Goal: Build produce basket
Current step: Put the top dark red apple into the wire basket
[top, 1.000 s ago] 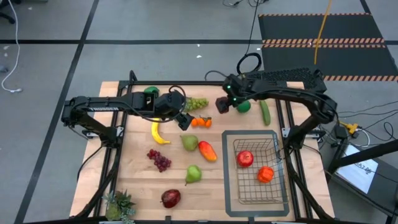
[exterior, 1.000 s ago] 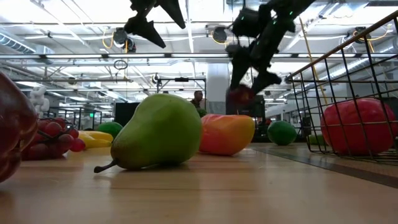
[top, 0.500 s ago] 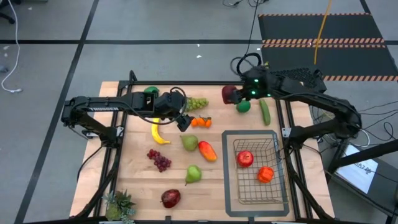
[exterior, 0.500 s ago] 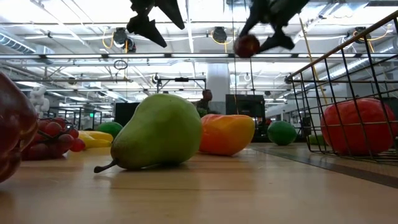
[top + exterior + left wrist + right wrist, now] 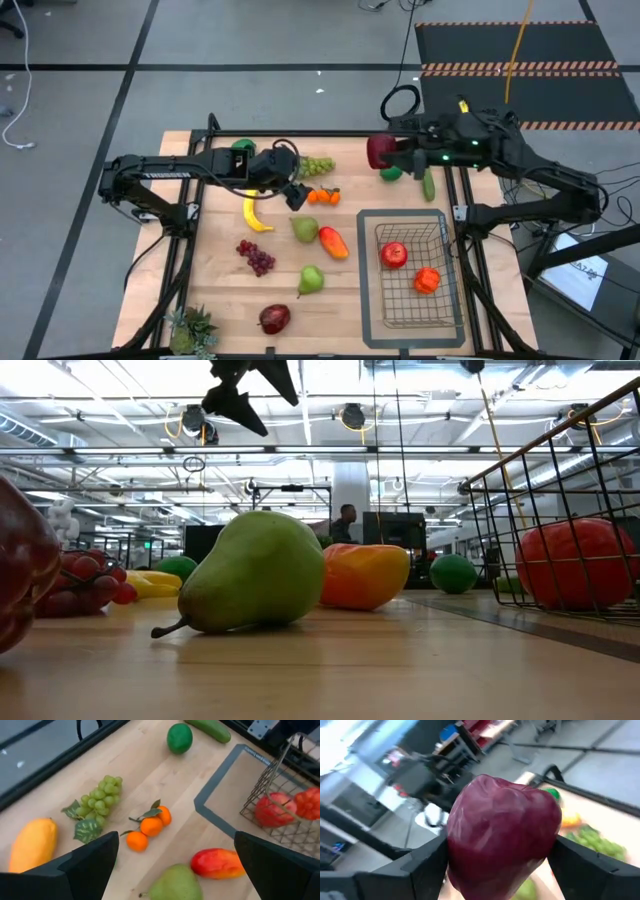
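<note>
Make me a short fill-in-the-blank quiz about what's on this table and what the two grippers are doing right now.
1. The right gripper is shut on a dark red ____.
2. The wire basket holds ____ pieces of produce.
3. The left gripper hangs open beside the small ____ with leaves.
4. The potted plant stands at the table's near-____ corner in the high view.

Missing words: apple; two; oranges; left

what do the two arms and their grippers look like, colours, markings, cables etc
Both arms are dark, nearly black, made of boxy jointed links. The left arm carries pale lettering along its long link and a black cable looping near the wrist. The right arm shows small green lights by the wrist and a black cable loop behind it. The left gripper has two broad, flat, matte black fingers; the right gripper has the same.
</note>
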